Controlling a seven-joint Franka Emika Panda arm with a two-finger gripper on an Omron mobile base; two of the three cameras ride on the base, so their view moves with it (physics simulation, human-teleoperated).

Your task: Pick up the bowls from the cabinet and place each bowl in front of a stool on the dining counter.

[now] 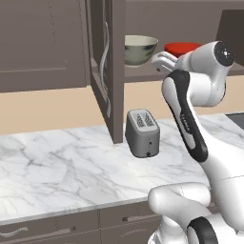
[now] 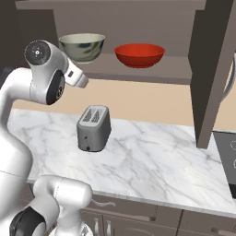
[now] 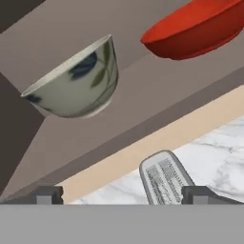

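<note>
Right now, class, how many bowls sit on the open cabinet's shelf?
2. The grey-green bowl sits to the left on the shelf; the red bowl sits to its right. None seem hidden.

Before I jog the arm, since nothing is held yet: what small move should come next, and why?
Probably ease the open gripper forward and up toward the grey-green bowl: it sits on the cabinet shelf beside the red bowl, and it is the nearer one.
</note>
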